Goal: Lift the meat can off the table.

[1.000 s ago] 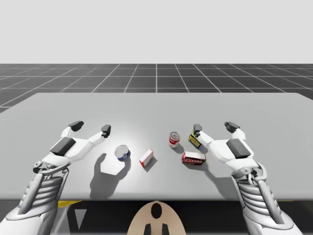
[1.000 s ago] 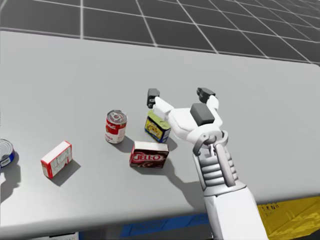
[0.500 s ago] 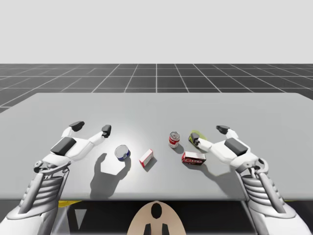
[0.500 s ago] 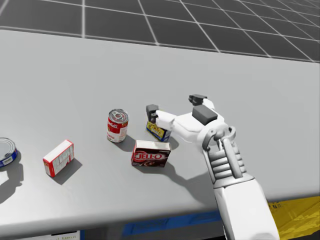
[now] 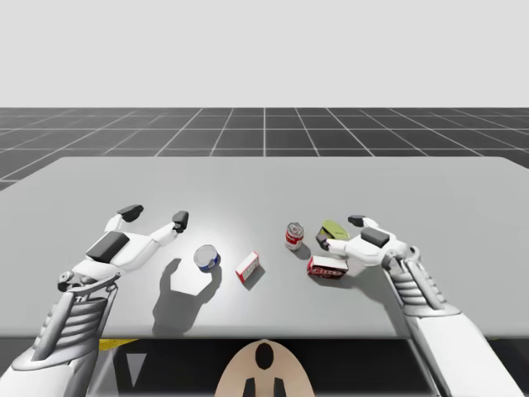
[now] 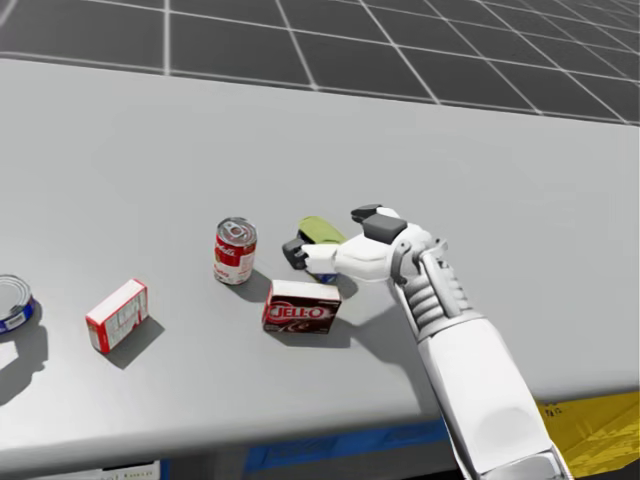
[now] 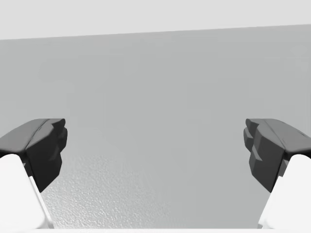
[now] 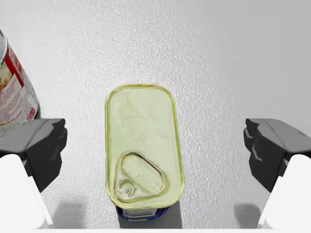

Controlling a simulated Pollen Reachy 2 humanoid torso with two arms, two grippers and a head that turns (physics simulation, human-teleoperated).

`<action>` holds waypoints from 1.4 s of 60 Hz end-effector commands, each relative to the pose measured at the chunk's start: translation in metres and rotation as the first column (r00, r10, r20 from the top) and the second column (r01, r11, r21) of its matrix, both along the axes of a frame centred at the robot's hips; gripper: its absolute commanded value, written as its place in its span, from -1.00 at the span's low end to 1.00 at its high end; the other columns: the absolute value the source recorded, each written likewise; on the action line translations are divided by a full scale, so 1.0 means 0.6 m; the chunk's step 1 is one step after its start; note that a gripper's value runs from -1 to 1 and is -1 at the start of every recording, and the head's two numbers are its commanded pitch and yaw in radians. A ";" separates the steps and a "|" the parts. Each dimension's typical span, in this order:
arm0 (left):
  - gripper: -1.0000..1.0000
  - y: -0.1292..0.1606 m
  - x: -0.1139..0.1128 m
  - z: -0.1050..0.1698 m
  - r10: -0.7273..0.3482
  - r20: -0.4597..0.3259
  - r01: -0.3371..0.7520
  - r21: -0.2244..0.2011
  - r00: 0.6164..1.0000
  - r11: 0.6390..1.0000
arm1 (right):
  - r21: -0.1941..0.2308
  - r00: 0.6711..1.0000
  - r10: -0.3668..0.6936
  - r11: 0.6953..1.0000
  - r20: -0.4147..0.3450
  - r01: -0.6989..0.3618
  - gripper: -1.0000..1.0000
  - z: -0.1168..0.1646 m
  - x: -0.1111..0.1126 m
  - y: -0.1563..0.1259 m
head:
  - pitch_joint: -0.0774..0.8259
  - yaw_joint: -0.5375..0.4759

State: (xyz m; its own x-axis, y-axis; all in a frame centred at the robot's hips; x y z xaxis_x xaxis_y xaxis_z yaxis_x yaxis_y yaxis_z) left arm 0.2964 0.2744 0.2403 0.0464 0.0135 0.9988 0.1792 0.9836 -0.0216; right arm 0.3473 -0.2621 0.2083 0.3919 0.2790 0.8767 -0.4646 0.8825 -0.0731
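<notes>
- Right wrist view puts the meat can [image 8: 144, 153], a rectangular tin with a pale yellow-green pull-tab lid and blue sides, squarely between the fingers of my right tool [image 8: 155, 145], its lid facing the camera
- Those fingers stand wide apart, with bare table showing on both sides of the meat can, so nothing is gripped; the meat can sits on the table
- High view places my right tool [image 5: 340, 231] low at the meat can [image 5: 333, 228], with a red-and-white cylindrical soup can [image 5: 294, 236] just beside it and a dark red cardboard box [image 5: 327, 267] near, on my side of it
- I judge the step in hand to be the last of the approach, just before the grasp; the lift is not yet begun
- The next move calls for closing evenly across the meat can's narrow width until both fingers bear on it, then rising straight up; the finger on the soup can's side has little room and could nudge that can
- My left tool [image 5: 154, 215] hovers well apart from all this, fingers spread with nothing between them, near a short blue can with a silver lid [image 5: 207, 258]; a small white-and-red box [image 5: 248, 267] lies between that can and the soup can
- The table [image 5: 264, 182] is a plain matt grey slab; beyond it a dark floor with a pale grid [image 5: 264, 128] runs to a blank grey backdrop
</notes>
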 end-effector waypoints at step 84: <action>-1.00 0.004 0.000 0.002 0.007 0.004 -0.007 -0.011 1.000 1.000 | 0.010 0.990 0.040 0.999 0.137 -0.042 0.99 0.128 0.016 0.003 | -0.21 -0.63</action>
